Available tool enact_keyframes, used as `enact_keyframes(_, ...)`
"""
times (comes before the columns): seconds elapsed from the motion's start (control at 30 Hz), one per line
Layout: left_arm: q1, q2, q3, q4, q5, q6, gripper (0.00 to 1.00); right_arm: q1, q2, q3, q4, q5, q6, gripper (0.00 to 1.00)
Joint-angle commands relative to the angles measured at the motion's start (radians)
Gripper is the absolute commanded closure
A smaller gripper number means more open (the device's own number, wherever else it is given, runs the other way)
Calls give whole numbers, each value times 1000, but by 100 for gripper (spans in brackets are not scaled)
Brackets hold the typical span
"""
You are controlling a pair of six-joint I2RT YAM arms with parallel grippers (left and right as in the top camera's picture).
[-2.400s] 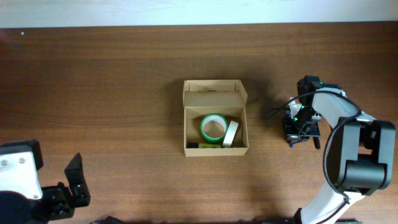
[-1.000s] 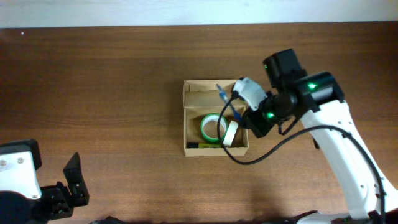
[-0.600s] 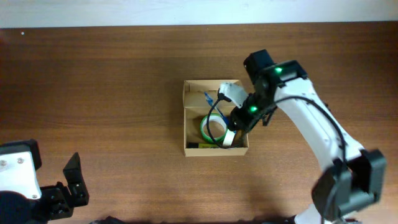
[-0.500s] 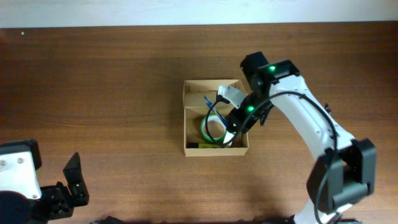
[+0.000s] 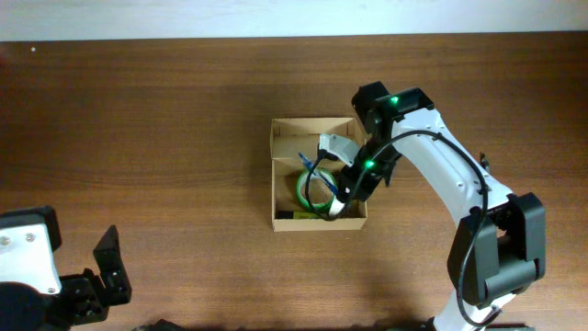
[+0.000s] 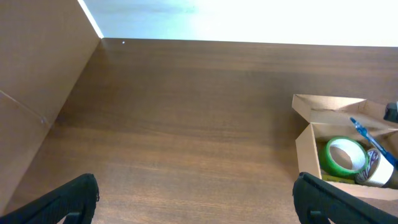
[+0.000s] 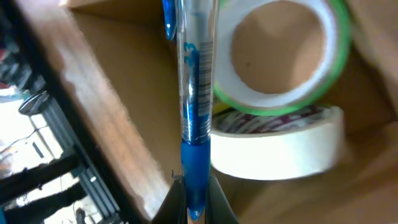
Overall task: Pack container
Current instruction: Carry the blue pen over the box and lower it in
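The container point(image 5: 276, 188) is a small tan cardboard box with its flap lid open, mid-table. Inside lie a green tape roll point(image 5: 309, 193) and a white tape roll point(image 5: 340, 204). My right gripper point(image 5: 323, 158) hangs over the box's open top, shut on a blue pen point(image 5: 306, 162). In the right wrist view the pen point(image 7: 196, 112) runs up from my right gripper point(image 7: 196, 200), over the box floor point(image 7: 137, 93), beside the green roll point(image 7: 311, 93) and white roll point(image 7: 280, 152). My left gripper point(image 6: 196, 208) is open over bare table, far left of the box point(image 6: 308, 146).
The left arm's base and gripper point(image 5: 108, 267) sit at the table's front left corner. The table's far edge meets a pale wall point(image 6: 249, 18). A black cable point(image 5: 317, 184) loops from the right wrist over the box.
My right arm has swung left from the table's right side, carrying the blue pen, and now holds it higher over the box. The left arm has not moved.
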Motion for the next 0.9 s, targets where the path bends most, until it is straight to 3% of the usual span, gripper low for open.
enact_keyframes(0.0,4,-6,-3,0,-15,16,1,6,2,-5,-39,-136,-177,96)
enact_keyframes(0.3,4,-6,-3,0,-14,16,1,6,5,-5,-112,-250,-363,96)
enact_keyframes(0.37,4,-6,-3,0,-14,16,1,6,5,-5,-112,-250,-362,95)
enact_keyframes(0.5,4,-6,-3,0,-11,15,1,5,16,-5,-95,-217,-327,78)
enact_keyframes(0.63,4,-6,-3,0,-11,15,0,5,41,-6,-23,-101,-185,82)
enact_keyframes(0.87,4,-6,-3,0,-7,16,1,5,76,-10,-21,-99,-185,86)
